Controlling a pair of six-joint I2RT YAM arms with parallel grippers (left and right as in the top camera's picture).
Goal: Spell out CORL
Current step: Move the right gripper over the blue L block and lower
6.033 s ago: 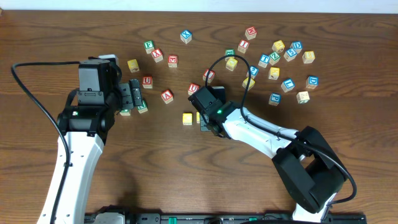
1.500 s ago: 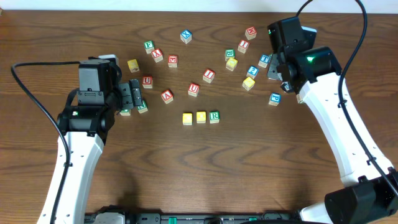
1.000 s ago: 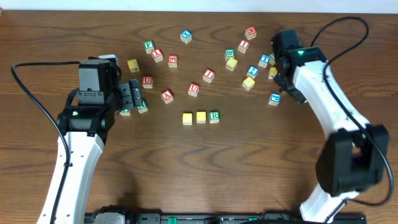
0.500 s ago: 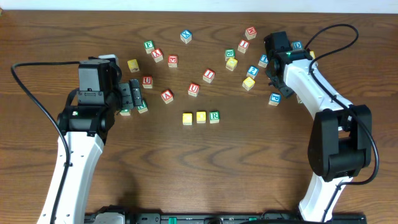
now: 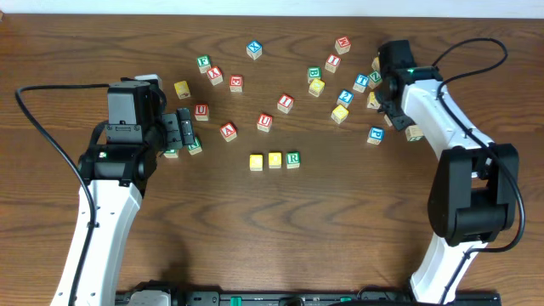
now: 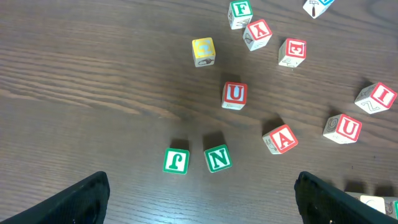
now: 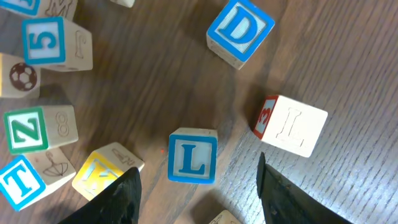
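The counter (image 5: 340,221) carries a row of three blocks (image 5: 274,160) ending in R, so it probably awaits an L. The right arm (image 5: 438,115) stretches up and right of that row, its right pincer (image 7: 198,194) half open astride the blue L block (image 7: 193,155). Left of the row, the left pincer (image 6: 208,200) hangs wide and empty.

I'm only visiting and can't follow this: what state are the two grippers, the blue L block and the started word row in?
blue L block: lying flat, L face up, ungripped.
right gripper: half open, empty, hovering at the blue L block.
left gripper: open, empty.
word row: three blocks side by side, ending in green R; no fourth block.
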